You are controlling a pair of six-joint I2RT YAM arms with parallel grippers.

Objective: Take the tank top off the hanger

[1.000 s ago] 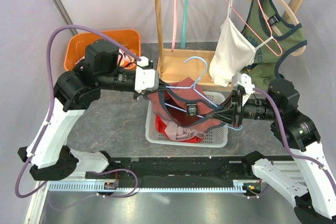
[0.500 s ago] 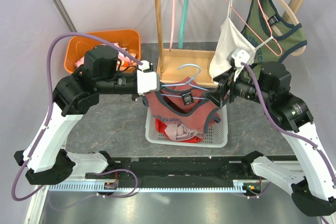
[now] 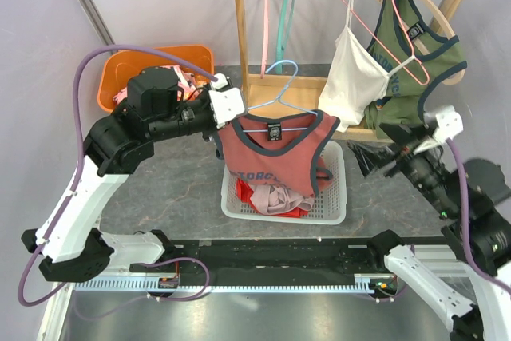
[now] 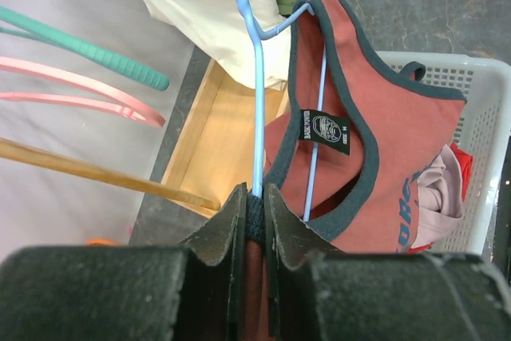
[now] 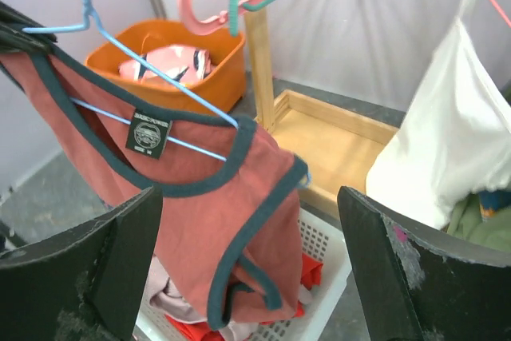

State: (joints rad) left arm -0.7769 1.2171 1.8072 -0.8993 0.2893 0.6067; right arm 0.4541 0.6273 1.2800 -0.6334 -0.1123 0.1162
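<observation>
Red tank top (image 3: 275,157): hung on the blue wire hanger (image 4: 256,117), hem dangling over the white basket (image 3: 335,207) at its 6 o'clock.
My left gripper (image 4: 254,197): clenched on the hanger's wire at one shoulder end, at the top's 10 o'clock.
My right gripper (image 3: 366,159): released, jaws spread wide, nothing between them, at the top's 3 o'clock and apart from it.
Basket contents: pink and red clothes.
Wooden rack (image 3: 239,37): at 12 o'clock, behind the hanger.
</observation>
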